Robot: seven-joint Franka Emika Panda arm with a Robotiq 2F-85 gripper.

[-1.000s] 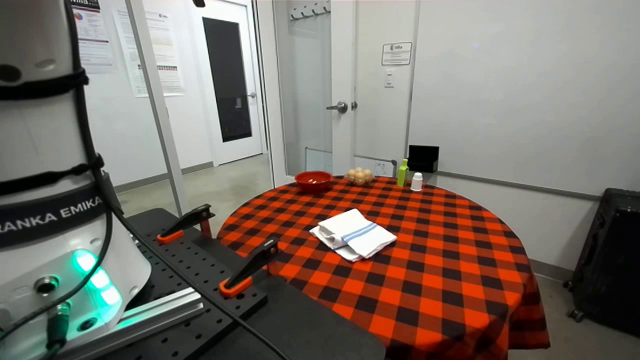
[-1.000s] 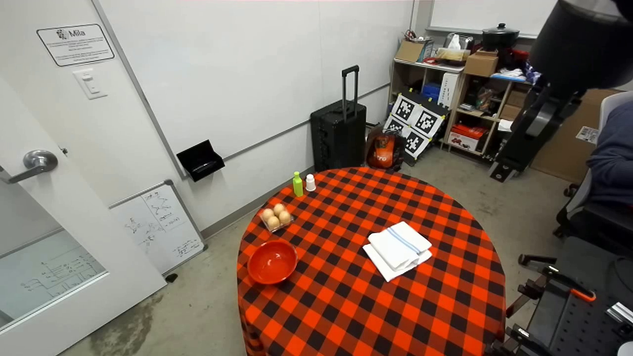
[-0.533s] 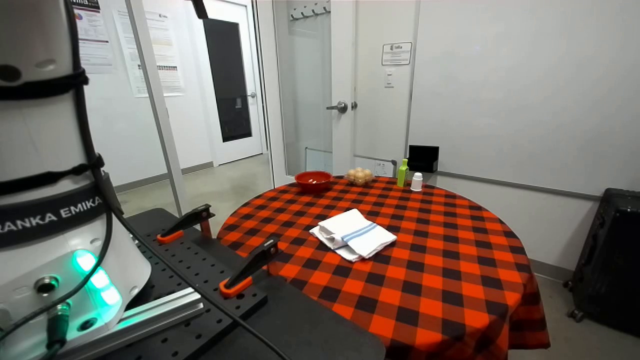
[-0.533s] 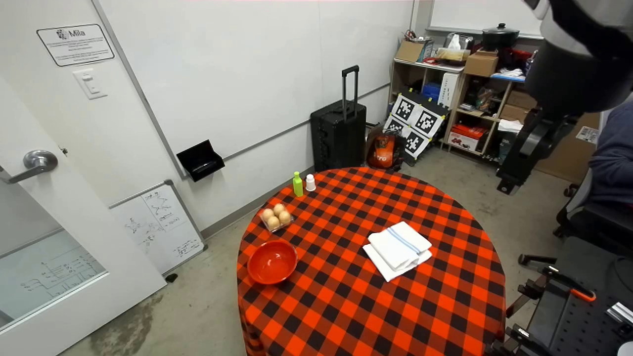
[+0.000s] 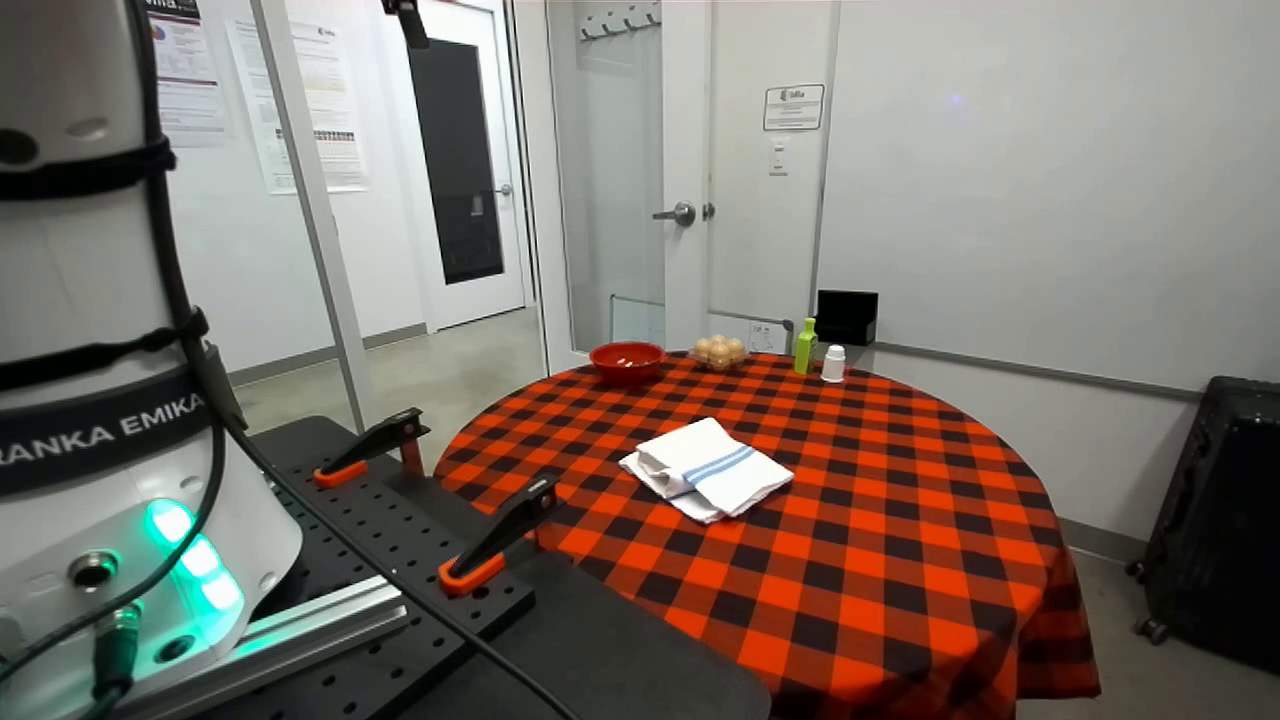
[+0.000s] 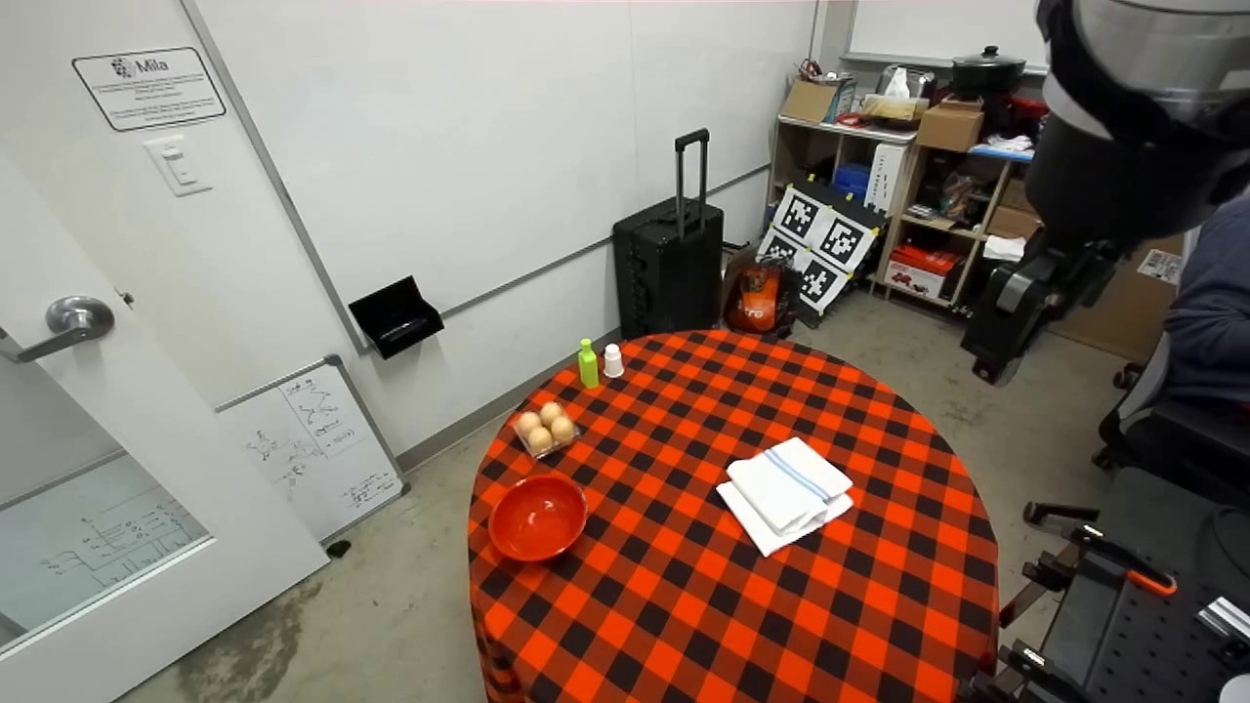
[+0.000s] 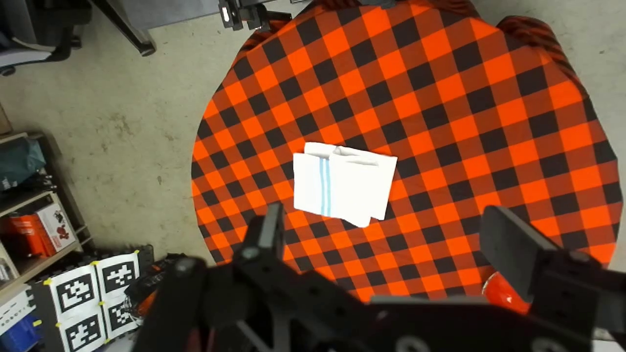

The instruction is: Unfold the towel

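Towel [image 6: 786, 488], white with blue stripes, lies folded into a compact, roughly square bundle on the round worktop [image 6: 674, 625], which is covered by a red-and-black checkered tablecloth [image 5: 930, 560] hanging down over the edge. The upper, striped layer sits askew over the lower one, so that parts of the lower layer show past it; in the wrist view a loose, rounded fold is visible along one edge.

The tool [image 7: 383, 211] is raised well above the worktop and well apart from the towel. Its fingers [image 7: 508, 244] are spread wide, one on either side of the wrist view, and the towel appears below, in the space between them.

Across the worktop from the robot's base [image 5: 110, 515], near the rim, are a red bowl [image 6: 538, 518], a clear carton of four eggs [image 6: 543, 434], a lime-green bottle [image 6: 588, 364] and a small white bottle [image 6: 613, 361]. Both bottles are upright, just beside each other; the eggs are between them and the bowl. The towel lies between this group and the base, apart from both.

Two black-and-orange clamps [image 5: 510, 520] sit on the perforated black plate [image 5: 380, 515] by the base. In both exterior views a black hard-shell suitcase [image 6: 669, 273] stands on the floor [image 6: 391, 605].
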